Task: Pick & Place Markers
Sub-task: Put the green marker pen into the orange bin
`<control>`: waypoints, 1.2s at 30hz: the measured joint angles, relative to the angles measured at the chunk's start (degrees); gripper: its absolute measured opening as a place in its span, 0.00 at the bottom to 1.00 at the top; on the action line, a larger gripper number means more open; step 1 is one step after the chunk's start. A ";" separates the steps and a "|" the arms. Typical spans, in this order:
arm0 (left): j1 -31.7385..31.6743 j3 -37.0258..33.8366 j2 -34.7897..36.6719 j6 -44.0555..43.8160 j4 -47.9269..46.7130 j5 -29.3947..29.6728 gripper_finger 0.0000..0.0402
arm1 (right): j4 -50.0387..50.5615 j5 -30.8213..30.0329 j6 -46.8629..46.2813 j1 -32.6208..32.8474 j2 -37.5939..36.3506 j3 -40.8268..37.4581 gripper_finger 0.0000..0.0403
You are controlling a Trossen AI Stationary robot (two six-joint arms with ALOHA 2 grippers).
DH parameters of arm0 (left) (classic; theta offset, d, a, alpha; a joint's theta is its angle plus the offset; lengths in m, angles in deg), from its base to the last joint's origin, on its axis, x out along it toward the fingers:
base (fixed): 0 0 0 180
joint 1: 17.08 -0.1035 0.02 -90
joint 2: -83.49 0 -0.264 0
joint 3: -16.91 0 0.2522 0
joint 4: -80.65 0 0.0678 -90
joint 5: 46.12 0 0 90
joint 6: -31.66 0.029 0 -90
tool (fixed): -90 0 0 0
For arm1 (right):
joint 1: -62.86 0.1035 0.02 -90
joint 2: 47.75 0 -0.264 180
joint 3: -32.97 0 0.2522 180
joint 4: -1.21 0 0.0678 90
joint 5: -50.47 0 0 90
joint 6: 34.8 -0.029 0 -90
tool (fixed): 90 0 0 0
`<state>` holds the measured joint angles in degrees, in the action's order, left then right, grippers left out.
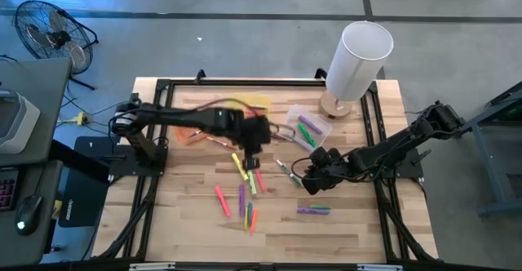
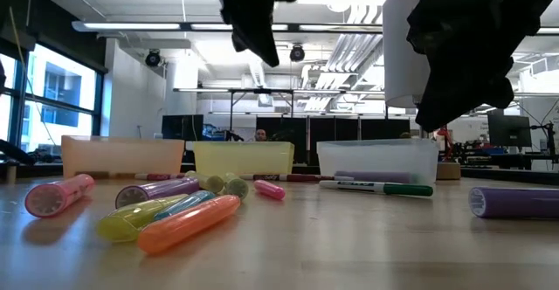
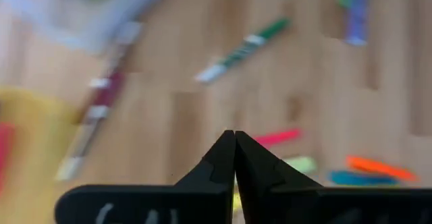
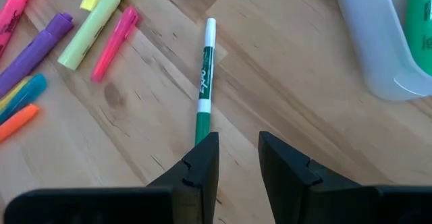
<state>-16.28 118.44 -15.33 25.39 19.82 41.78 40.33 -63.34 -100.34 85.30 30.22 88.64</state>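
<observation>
we count abt 10 markers (image 1: 242,194) loose, 3 bins (image 2: 378,160). left gripper (image 3: 234,143) closed, empty; right gripper (image 4: 237,150) jaws apart, empty.

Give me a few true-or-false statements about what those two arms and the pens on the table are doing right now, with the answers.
1. The left gripper is shut and holds nothing. True.
2. The right gripper holds the thin green pen. False: its jaws are open, and the pen lies on the table just ahead of them.
3. The clear bin is empty. False: green and purple markers lie in it.
4. A purple marker lies apart from the main cluster, near the right arm. True.
</observation>
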 joint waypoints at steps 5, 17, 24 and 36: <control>6.92 -6.85 0.00 -3.44 7.96 -3.91 0.00 | 0.00 0.02 0.01 0.00 0.00 0.00 0.23; 13.22 -37.37 16.20 -22.91 28.37 -0.29 0.00 | 0.12 5.81 9.12 -1.17 0.09 2.34 0.03; 12.61 -47.95 32.99 -23.73 26.00 7.30 0.00 | 5.42 5.19 17.93 -5.60 5.95 15.58 0.01; 12.32 -52.98 48.92 -21.04 14.95 11.48 0.00 | 34.94 11.15 20.56 -12.39 32.91 46.17 0.06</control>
<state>-3.96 65.46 33.59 4.35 34.77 53.26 75.28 -52.19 -79.77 72.91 63.14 134.80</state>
